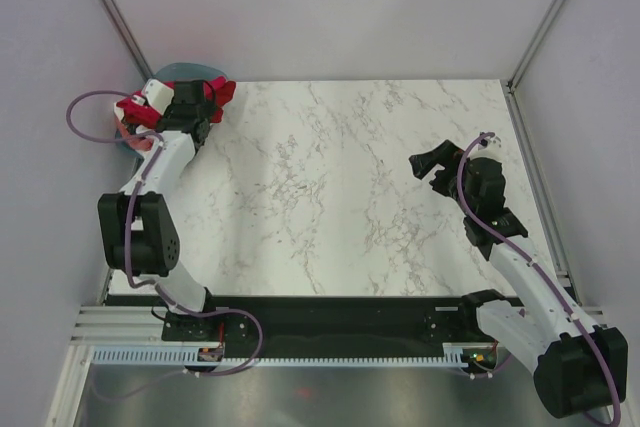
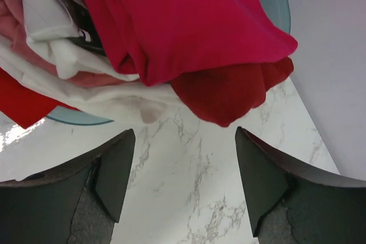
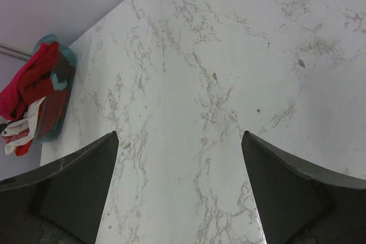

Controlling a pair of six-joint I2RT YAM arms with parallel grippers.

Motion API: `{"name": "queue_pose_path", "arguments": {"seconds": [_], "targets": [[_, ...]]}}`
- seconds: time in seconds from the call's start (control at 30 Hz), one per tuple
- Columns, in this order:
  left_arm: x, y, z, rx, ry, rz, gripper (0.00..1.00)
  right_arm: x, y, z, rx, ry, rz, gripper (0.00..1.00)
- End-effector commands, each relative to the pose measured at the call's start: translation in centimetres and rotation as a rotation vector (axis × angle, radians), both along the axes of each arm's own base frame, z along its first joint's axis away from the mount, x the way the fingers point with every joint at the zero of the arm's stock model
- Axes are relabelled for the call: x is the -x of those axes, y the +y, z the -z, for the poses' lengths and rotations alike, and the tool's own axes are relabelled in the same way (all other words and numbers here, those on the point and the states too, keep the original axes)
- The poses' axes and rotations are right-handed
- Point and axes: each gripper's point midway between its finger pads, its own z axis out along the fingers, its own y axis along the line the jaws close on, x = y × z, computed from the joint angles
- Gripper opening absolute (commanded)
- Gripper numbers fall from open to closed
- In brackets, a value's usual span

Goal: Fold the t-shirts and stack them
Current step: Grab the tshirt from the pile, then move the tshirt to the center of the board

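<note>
A heap of t-shirts fills a teal basin [image 1: 185, 71] at the table's far left corner. In the left wrist view a bright crimson shirt [image 2: 183, 21] lies on top, a dark red one [image 2: 229, 92] hangs over the rim, and white [image 2: 108, 98] and coral pink [image 2: 17, 21] cloth lie beside it. My left gripper [image 1: 200, 112] is open and empty, its jaws just short of the heap [image 2: 184, 141]. My right gripper [image 1: 432, 167] is open and empty above bare marble at the right [image 3: 180, 141]. The heap also shows far off in the right wrist view [image 3: 31, 84].
The marble table [image 1: 340, 187] runs between the two arms. Grey walls and metal posts [image 1: 110, 7] close in the back and sides. The basin's rim [image 2: 280, 4] shows behind the shirts. A black rail [image 1: 330, 317] lines the near edge.
</note>
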Motion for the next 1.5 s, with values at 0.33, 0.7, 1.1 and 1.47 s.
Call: {"name": "queue_pose_path", "arguments": {"seconds": [0.33, 0.7, 1.1, 1.47], "targets": [[-3.5, 8.8, -0.6, -0.158, 0.042, -0.189, 0.39, -0.4, 0.9, -1.6, -0.031, -0.047, -0.039, 0.98], [-2.6, 4.7, -6.6, -0.096, -0.104, -0.087, 0.02, -0.7, 0.7, -1.0, -0.015, -0.032, -0.03, 0.98], [9.2, -11.2, -31.4, -0.093, -0.629, 0.323, 0.02, -0.5, 0.2, -1.7, 0.007, -0.063, -0.014, 0.98], [19.2, -26.9, -37.4, 0.33, -0.78, 0.818, 0.02, 0.4, -1.4, -3.5, 0.042, -0.124, 0.046, 0.98]]}}
